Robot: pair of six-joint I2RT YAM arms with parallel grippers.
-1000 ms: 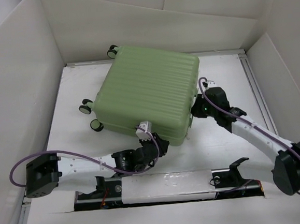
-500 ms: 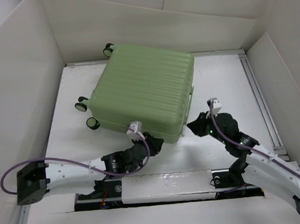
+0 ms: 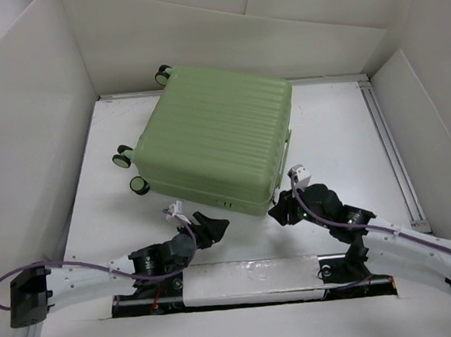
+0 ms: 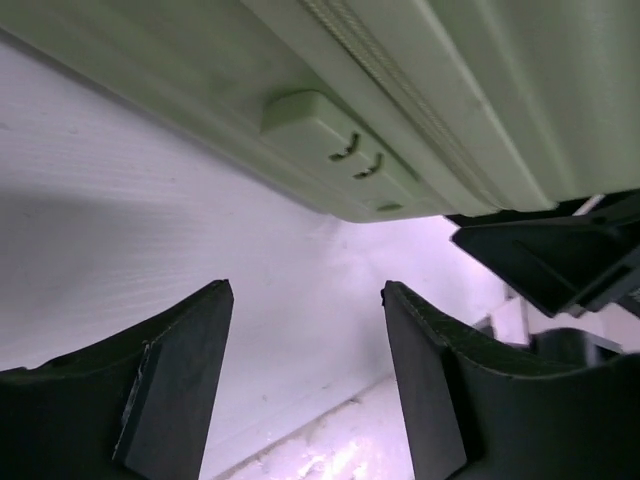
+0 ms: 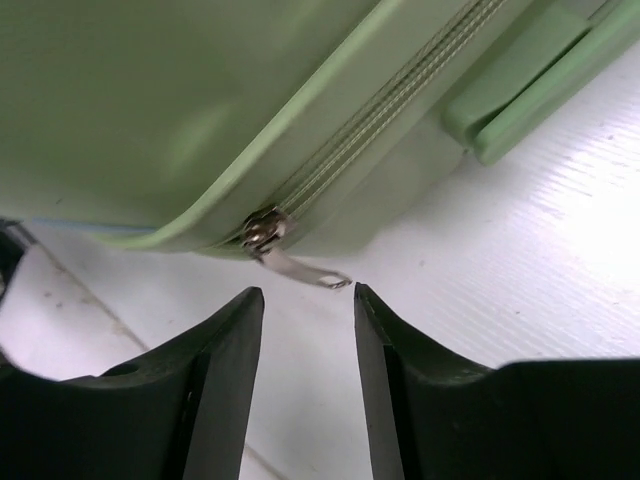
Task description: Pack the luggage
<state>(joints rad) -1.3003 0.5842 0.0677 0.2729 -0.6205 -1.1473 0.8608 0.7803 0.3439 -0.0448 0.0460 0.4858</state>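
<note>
The luggage (image 3: 219,142), a pale green ribbed suitcase, lies flat and zipped shut in the middle of the table, its caster wheels (image 3: 123,157) pointing left. My left gripper (image 3: 213,225) stands open just off its near edge, below the small lock (image 4: 335,150), with nothing between the fingers (image 4: 190,380). My right gripper (image 3: 279,212) is open at the near right corner. In the right wrist view the luggage (image 5: 180,100) fills the top. Its metal zipper pull (image 5: 295,265) hangs just ahead of my right gripper (image 5: 307,292), not gripped.
White walls (image 3: 34,113) box in the table on three sides. A metal rail (image 3: 390,152) runs along the right edge. The arms' base bar (image 3: 250,280) lies at the near edge. The suitcase's side handle (image 5: 520,90) shows at the right.
Both arms have drawn back from the luggage toward the near edge, and both grippers have opened. The luggage has shifted slightly away and to the left.
</note>
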